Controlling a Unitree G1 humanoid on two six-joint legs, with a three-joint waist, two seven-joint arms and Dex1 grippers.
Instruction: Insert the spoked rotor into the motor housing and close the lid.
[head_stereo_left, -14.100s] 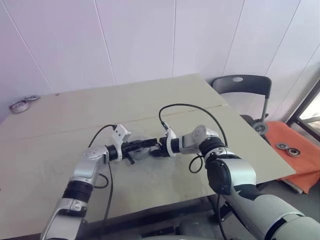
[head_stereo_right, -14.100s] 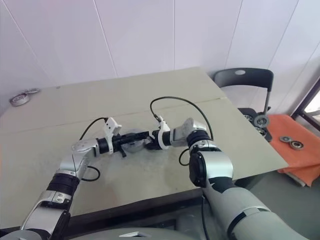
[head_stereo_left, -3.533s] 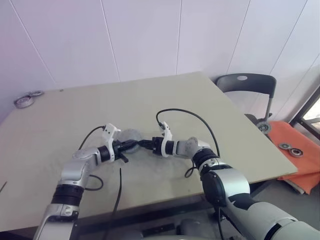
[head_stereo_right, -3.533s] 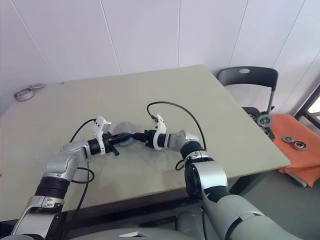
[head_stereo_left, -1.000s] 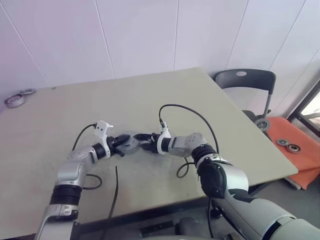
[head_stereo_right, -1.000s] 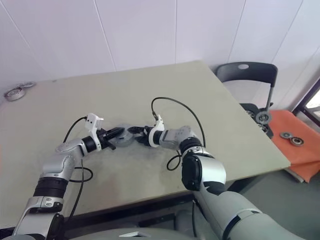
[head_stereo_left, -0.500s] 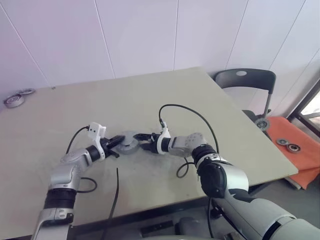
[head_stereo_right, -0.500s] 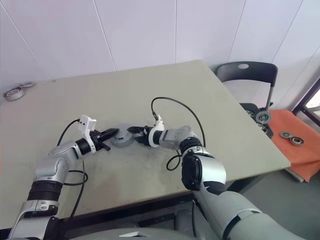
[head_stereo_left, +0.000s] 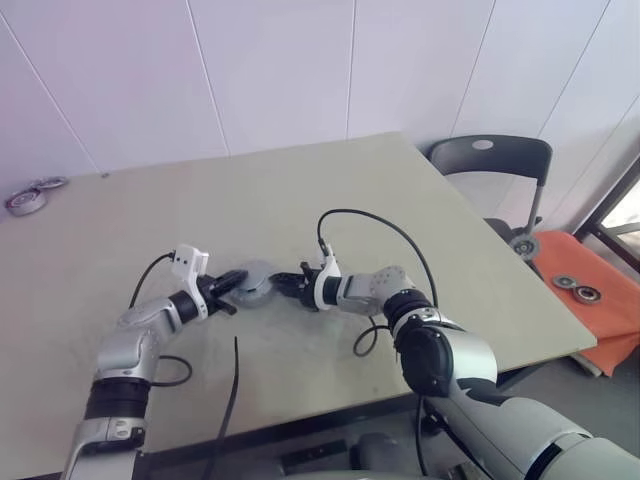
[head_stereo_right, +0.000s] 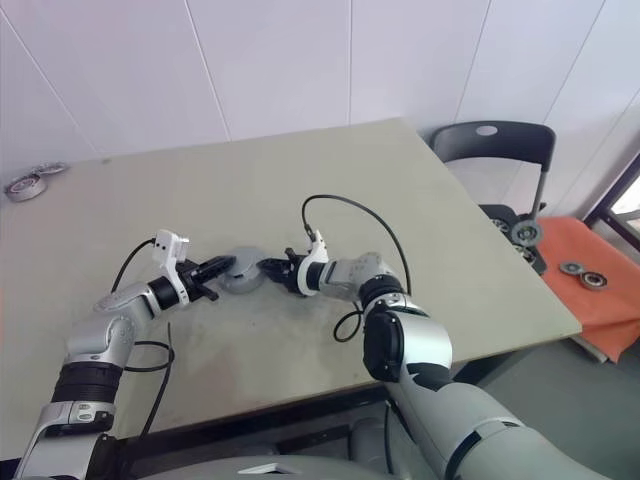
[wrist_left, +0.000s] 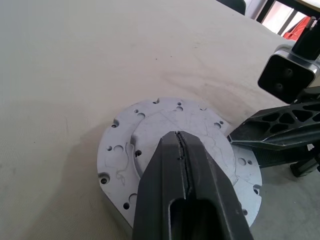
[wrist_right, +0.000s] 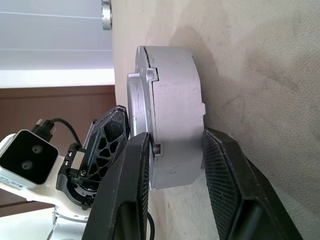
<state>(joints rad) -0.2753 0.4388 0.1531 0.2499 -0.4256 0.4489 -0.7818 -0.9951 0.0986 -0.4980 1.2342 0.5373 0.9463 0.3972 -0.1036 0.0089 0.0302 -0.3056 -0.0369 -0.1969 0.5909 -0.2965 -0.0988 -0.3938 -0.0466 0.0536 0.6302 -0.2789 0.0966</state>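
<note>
Metal rings lie far across the table.

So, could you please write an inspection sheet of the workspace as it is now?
Surface: beige table, marked but bare around the work.
Job's things: round silvery motor unit flat on the table, lid on; no spoked wheel or copper windings show.
Clutter: metal rings at the table's far left corner.
End effectors: left end effector shut, tips over the lid; right end effector set around the unit's rim, one finger above and one below.
Cables: black cable loops above the right wrist; another cable trails over the table's front edge.
Surroundings: white panel wall, dark chair, orange mat with more rings.
</note>
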